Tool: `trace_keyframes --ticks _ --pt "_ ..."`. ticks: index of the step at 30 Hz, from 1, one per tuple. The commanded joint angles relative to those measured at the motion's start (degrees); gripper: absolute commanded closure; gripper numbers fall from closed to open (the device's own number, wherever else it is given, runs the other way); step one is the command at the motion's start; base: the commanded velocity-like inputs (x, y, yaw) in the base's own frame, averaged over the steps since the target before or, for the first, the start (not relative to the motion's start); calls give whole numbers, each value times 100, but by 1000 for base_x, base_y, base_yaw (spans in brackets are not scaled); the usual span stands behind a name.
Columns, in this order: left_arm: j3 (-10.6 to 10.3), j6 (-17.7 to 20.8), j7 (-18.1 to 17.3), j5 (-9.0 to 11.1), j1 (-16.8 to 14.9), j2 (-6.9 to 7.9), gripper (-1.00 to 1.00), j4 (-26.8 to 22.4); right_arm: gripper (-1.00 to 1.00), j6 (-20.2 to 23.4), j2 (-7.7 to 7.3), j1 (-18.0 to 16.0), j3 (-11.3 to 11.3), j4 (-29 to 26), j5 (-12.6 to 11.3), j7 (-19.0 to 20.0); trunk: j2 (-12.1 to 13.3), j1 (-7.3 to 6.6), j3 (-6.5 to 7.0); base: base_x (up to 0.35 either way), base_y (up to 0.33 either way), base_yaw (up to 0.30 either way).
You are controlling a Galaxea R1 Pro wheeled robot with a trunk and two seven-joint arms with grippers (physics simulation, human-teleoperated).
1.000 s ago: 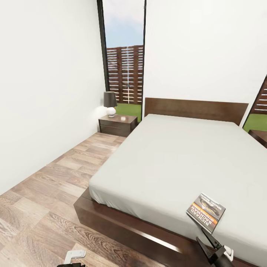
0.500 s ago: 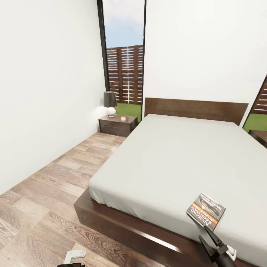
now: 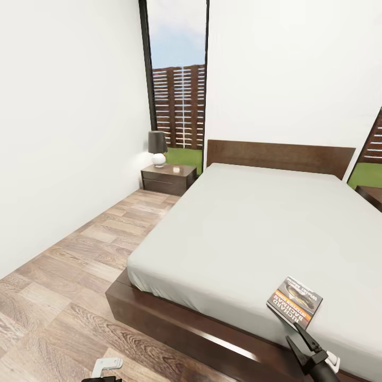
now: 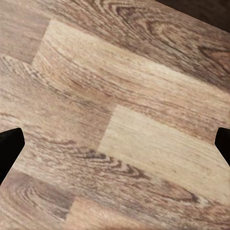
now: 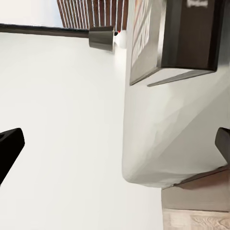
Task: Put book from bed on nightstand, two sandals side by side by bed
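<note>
Floor planks are showing warm, heavy wood grain at far left, and the left gripper is hanging low over them — its wrist view has both dark fingertips sitting wide apart with nothing between, so released. Nightstand, dark glossy wood with drawer fronts, is standing against the wall beside the bed, carrying a small lamp. Bed mattress is reading smooth, matte, pale grey over a dark wooden frame. Book — thick volume, dark cover, orange band — is lying flat near the mattress's near edge. Right gripper is sitting just below the book, fingers spread, empty. Judgement: step in hand is the book pick-up. Thick and lying flat on soft bedding, so it is probably best to come in at the overhanging-side edge, pinch across the cover's thickness, and avoid digging a finger into the mattress.
</note>
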Motion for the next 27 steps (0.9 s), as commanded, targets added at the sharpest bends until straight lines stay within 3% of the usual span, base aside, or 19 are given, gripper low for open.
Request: trace_keyframes --ticks 1,10,27 --pt "-44 18 -10 59 -2 4 -100 -7 -100 60 0 -1 -1 0 -32 14 -2 -1 -5 0 0 0" --pt "-45 -95 -12 55 -2 4 -100 0 -100 60 4 1 -319 5 -26 11 -2 -1 -5 0 0 0" --pt "-44 -127 -13 51 -2 4 -100 7 -100 54 9 1 -410 4 -28 -3 -2 -1 -5 0 0 0"
